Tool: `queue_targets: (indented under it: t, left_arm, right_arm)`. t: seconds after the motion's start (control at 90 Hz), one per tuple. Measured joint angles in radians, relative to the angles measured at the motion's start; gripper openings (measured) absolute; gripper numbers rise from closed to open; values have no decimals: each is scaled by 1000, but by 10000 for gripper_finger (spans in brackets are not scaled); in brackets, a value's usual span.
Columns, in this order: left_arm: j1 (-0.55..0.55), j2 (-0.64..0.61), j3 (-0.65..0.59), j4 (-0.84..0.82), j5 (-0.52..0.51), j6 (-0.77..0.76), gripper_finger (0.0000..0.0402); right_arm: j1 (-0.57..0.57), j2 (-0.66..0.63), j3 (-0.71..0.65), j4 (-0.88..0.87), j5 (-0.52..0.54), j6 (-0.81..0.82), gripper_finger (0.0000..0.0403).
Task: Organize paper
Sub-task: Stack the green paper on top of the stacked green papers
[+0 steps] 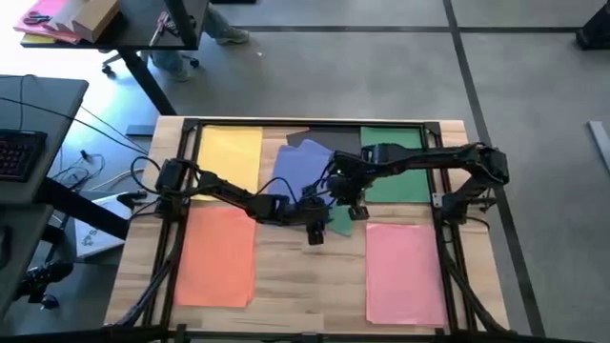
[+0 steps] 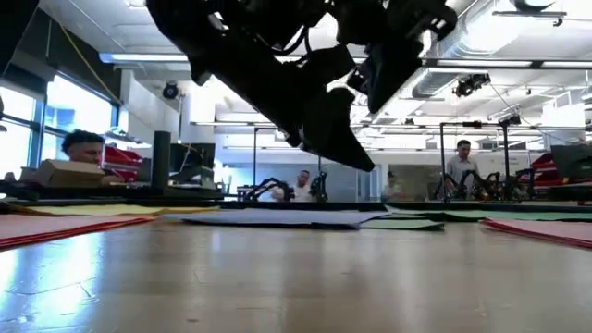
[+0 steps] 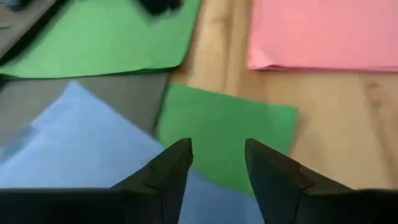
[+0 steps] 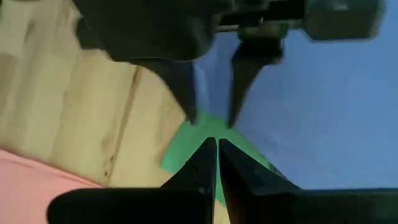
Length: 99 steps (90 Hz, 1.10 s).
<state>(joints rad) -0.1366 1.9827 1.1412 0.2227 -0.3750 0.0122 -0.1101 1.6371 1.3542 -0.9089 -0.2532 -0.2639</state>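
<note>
Near the middle of the wooden table [image 1: 286,286], both grippers meet over the mixed pile of paper. The left gripper [image 3: 216,163] has its jaws open a little and hovers just above a loose green sheet [image 3: 236,130], which lies partly under a blue sheet [image 3: 74,143] and partly on bare wood. The right gripper [image 4: 217,163] comes from the other side; its fingers are pressed together, with their tips in the air well above the same green sheet [image 4: 186,149]. No paper edge is pinched between them; they are only shut.

Around the pile, the sorted paper already lies in places: a yellow stack [image 1: 230,157] at the far left, an orange stack [image 1: 218,255] at the near left, a pink stack [image 1: 404,270] at the near right, and a green stack [image 1: 398,162] at the far right. A dark grey sheet [image 3: 134,102] shows between the blue sheet and the green stack.

By my judgement, the step in hand is to take the loose green sheet out of the pile, so that it can go to the green stack. The sorting seems well advanced, but the blue and grey sheets are not yet ordered. The next move calls for one gripper to lift the thin edge while the blue sheet on top stays in place; the sheet lies flat, so a clean grasp will be difficult.
</note>
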Motion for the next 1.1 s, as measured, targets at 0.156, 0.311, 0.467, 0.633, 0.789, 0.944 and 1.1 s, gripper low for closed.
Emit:
queue_targets:
  t: [0.156, 0.311, 0.467, 0.633, 0.789, 0.944, 1.1]
  left_arm:
    - [0, 3, 0, 2, 34, 0, 145]
    - [-1, 35, -1, -20, 32, 0, 145]
    - [0, 77, -2, -28, 30, -6, 145]
    - [-5, 83, -2, -45, 49, -6, 145]
    - [-30, 3, -2, -176, 103, -8, 145]
    - [-69, -108, -2, -409, 175, 4, 145]
    - [-103, -186, -1, -483, 183, 84, 145]
  right_arm:
    - [18, -1, -3, -36, 50, 47, 0]
    - [92, -3, -74, -22, 158, -7, 2]
    - [182, -3, -169, -9, 174, -8, 36]
    - [287, -2, -254, 64, 229, 60, 104]
    - [349, -10, -298, 123, 393, 84, 151]
    - [399, -73, -308, 68, 389, 187, 161]
    - [412, -207, -346, 135, 534, 276, 150]
